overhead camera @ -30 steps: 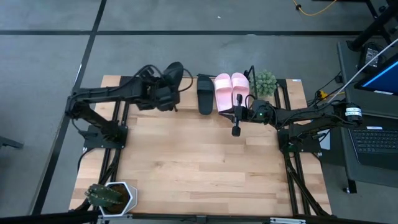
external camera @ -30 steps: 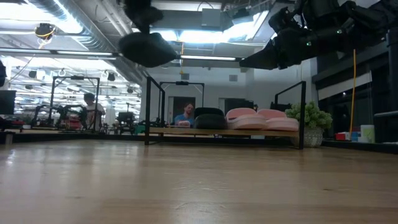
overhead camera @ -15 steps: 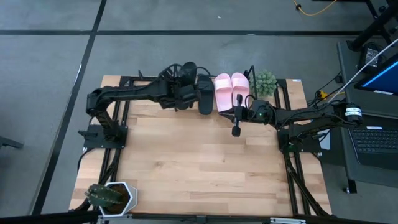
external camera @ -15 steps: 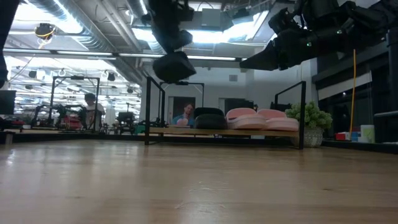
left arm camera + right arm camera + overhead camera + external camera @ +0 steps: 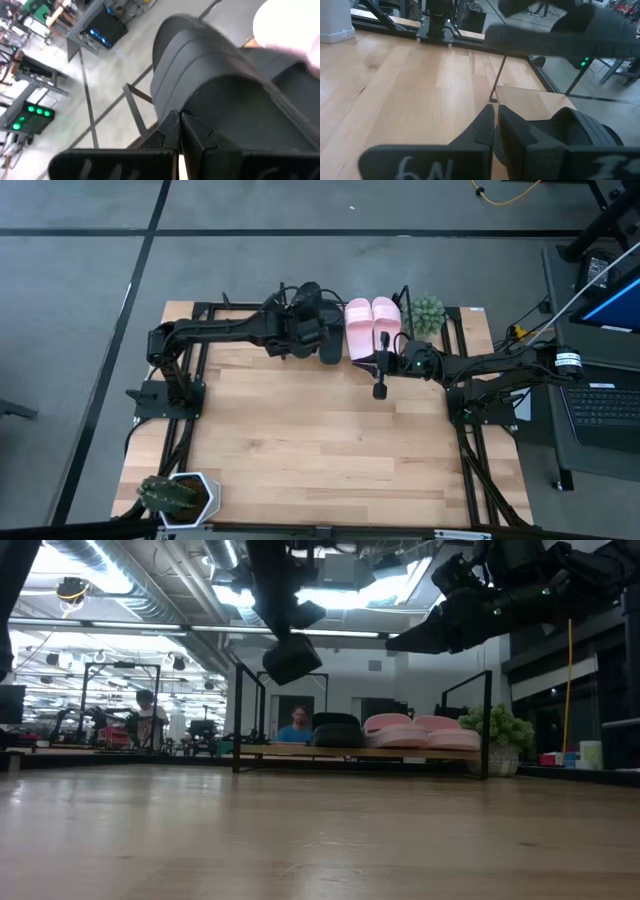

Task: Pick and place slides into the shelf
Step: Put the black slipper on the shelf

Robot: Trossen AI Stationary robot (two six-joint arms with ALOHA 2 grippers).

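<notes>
My left gripper [image 5: 300, 328] is shut on a black slide [image 5: 305, 298] and holds it in the air over the left part of the shelf [image 5: 360, 752]. In the low view this slide [image 5: 293, 658] hangs tilted below the arm. A second black slide [image 5: 330, 340] and two pale pink slides [image 5: 358, 328] [image 5: 386, 315] rest sole-down on the shelf board, side by side. My right gripper [image 5: 380, 380] is shut and hovers in front of the pink slides, touching nothing. In its wrist view the right gripper [image 5: 495, 125] points past the shelved black slide [image 5: 580, 135]. My left gripper pinches the black slide between its two fingers at an edge of it [image 5: 182, 114]; the fingers themselves cover the exact spot. The fingers come from above. The slide is lifted clear and hangs tilted below them [image 5: 293, 658], above the shelf board.
A small green plant [image 5: 428, 310] stands at the shelf's right end. A potted cactus [image 5: 180, 495] sits at the table's near left corner. Bare wooden tabletop [image 5: 320, 440] spreads in front of the shelf. People and equipment show in the room behind [image 5: 297, 722].
My left gripper has carried the black slide toward the table's right, over the left part of the shelf, closer to the shelved black slide, and lower. The slide has turned as it went. My right arm has kept still.
</notes>
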